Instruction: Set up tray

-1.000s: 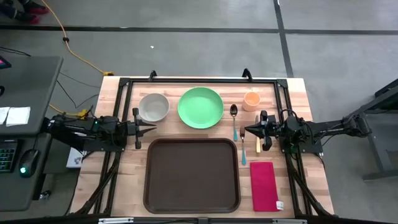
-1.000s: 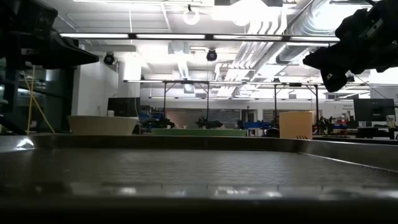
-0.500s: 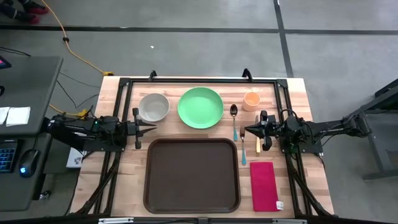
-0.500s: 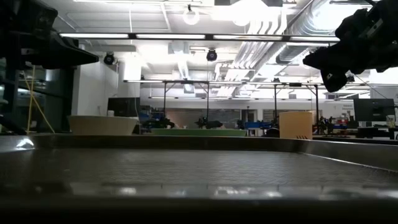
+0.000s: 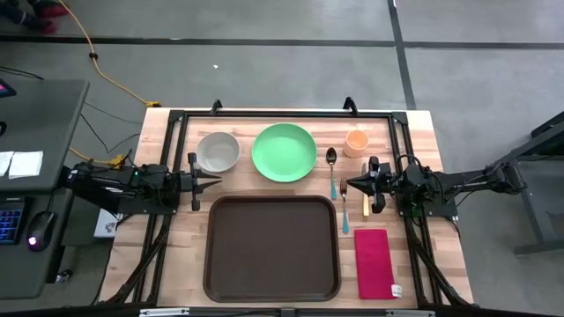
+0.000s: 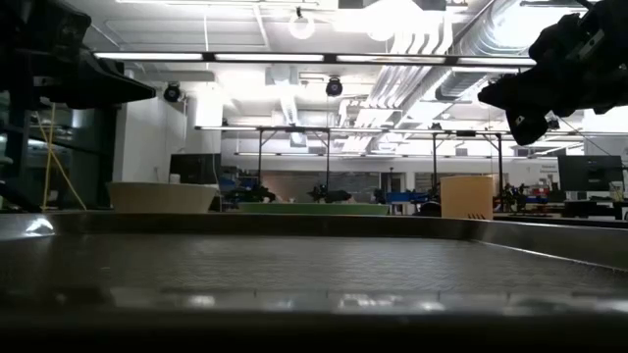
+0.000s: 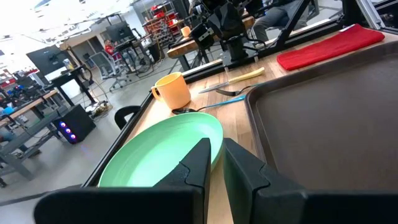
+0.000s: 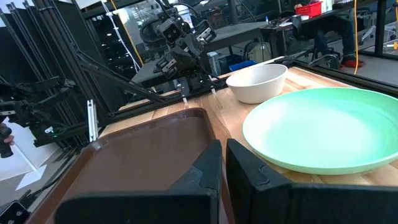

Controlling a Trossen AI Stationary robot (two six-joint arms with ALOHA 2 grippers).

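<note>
The dark brown tray lies empty at the near middle of the wooden table, its long axis running left to right, with a red napkin just beside it on the right. Past its far rim, the left gripper hovers off the tray's far left corner and the right gripper off its far right corner, both pointing inward toward each other, fingers nearly together with only a narrow slit between them and nothing in their grasp. Under the right gripper lie a fork, a spoon and a yellow-handled knife. Farthest back stand a white bowl, a green plate and an orange cup. The bowl lies closest to the left arm, the cutlery and cup to the right; everything must travel toward the near side to reach the tray. Nothing has shifted over the past second: both arms and every item sit exactly as before.
</note>
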